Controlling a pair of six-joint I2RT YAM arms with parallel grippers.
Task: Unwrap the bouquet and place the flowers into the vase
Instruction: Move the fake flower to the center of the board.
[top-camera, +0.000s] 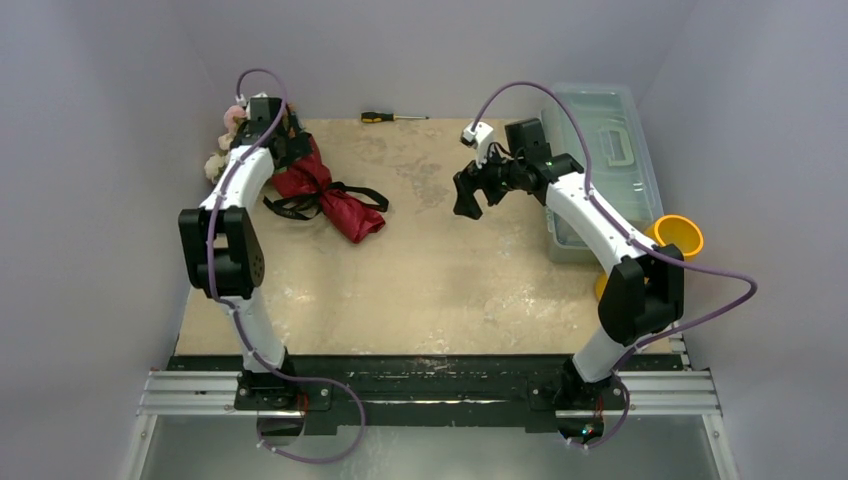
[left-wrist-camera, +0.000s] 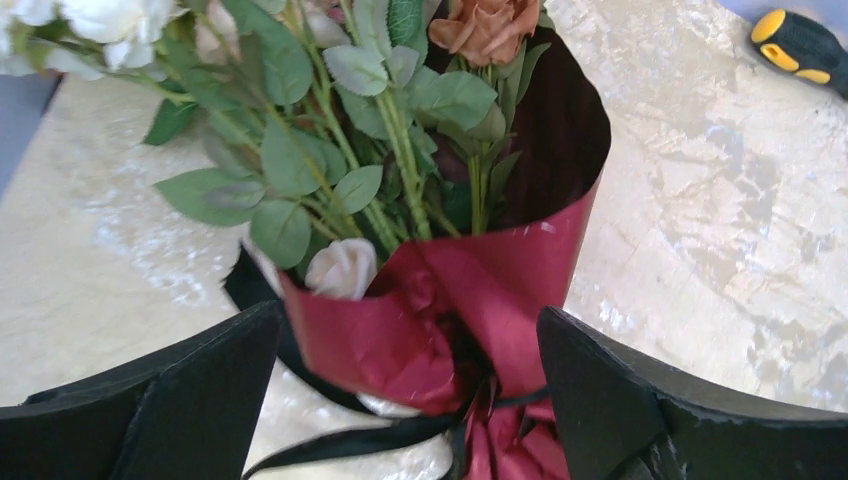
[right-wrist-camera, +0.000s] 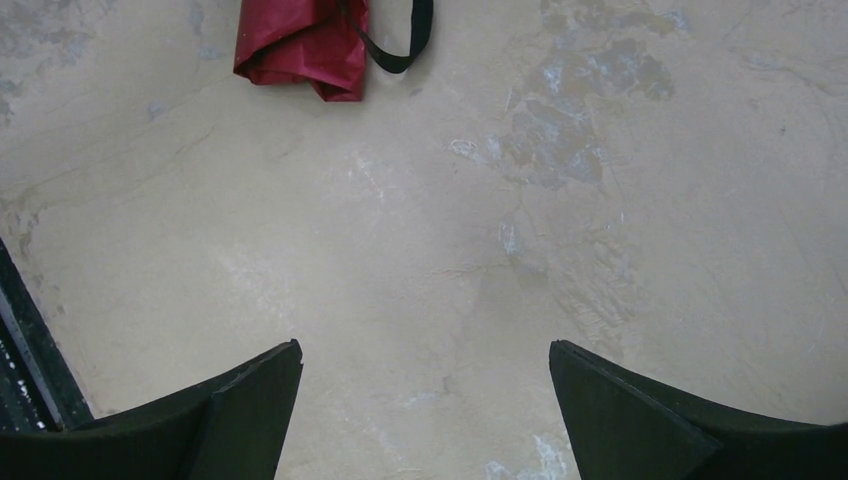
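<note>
The bouquet (top-camera: 320, 190) lies at the table's back left, its maroon paper (left-wrist-camera: 470, 290) tied with a black ribbon (top-camera: 345, 195). Cream, white and peach flowers (left-wrist-camera: 345, 265) with green leaves stick out of the wrap's mouth. My left gripper (left-wrist-camera: 410, 330) hovers over the mouth of the bouquet's wrap, its jaws wide open on either side and not touching it. My right gripper (top-camera: 468, 195) hangs open above the bare middle of the table, holding nothing; the wrap's tail (right-wrist-camera: 300, 50) shows far ahead of it. The yellow-orange vase (top-camera: 678, 237) stands at the right edge, partly hidden behind the right arm.
A clear plastic box with a handle (top-camera: 605, 150) sits at the back right beside the vase. A yellow-and-black screwdriver (top-camera: 392, 117) lies at the table's far edge. The black rail (top-camera: 430, 375) carrying both arm bases runs along the near edge.
</note>
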